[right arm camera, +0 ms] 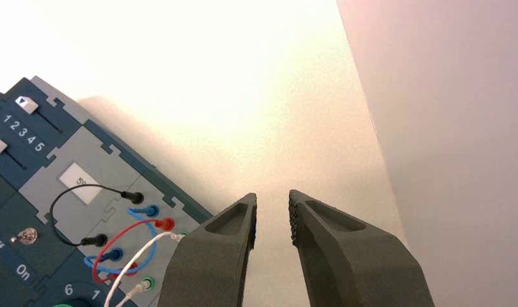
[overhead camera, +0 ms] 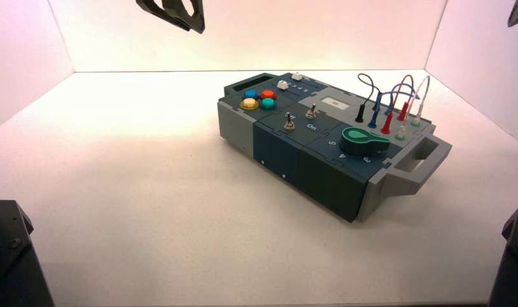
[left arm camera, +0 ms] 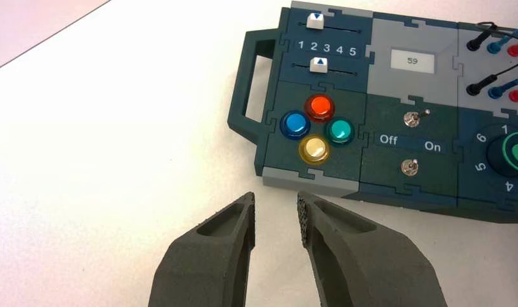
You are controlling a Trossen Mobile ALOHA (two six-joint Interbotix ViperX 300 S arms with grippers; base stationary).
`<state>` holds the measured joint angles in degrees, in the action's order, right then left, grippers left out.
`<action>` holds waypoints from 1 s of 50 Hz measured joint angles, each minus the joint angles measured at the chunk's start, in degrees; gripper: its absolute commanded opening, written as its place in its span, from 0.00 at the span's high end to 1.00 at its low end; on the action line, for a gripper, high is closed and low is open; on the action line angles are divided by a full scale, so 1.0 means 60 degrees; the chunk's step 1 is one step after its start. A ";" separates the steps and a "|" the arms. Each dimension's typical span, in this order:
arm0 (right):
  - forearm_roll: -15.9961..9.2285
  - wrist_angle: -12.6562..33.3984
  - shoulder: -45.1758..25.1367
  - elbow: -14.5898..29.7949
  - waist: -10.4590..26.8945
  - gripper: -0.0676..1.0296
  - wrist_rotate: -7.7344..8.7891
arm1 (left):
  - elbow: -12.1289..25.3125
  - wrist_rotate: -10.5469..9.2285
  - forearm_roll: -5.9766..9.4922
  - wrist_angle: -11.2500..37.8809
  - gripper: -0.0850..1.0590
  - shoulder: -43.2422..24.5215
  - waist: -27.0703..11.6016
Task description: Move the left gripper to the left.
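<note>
Left gripper [left arm camera: 275, 211] hangs high over the table [overhead camera: 128, 192], beyond the box's [overhead camera: 327, 147] left end; its fingers stand a little apart with nothing between them. Nothing needs grasping: the task's thing is the gripper itself, rigid and unloaded, so a sideways move should be easy, with bare table to its left. Right gripper [right arm camera: 272, 208] idles near the wires [right arm camera: 125, 246], likewise slightly parted. Four round buttons [left arm camera: 317, 128] lie nearest the left gripper.
</note>
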<state>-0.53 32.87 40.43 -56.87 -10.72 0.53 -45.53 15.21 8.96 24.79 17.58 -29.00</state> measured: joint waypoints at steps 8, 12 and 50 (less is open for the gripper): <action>0.0000 0.0015 0.0015 0.0000 0.0000 0.67 0.0000 | 0.0000 0.0015 0.0000 0.0000 0.59 -0.0015 0.0015; 0.0000 0.0015 0.0000 0.0000 0.0000 0.67 0.0000 | 0.0000 0.0000 0.0000 0.0000 0.59 -0.0029 0.0015; -0.0015 0.0029 0.0015 0.0000 0.0117 0.67 0.0000 | 0.0029 0.0015 -0.0103 0.0000 0.57 -0.0044 0.1348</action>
<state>-0.62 33.05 40.52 -56.87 -10.02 0.53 -45.35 15.29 8.35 24.79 17.31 -20.92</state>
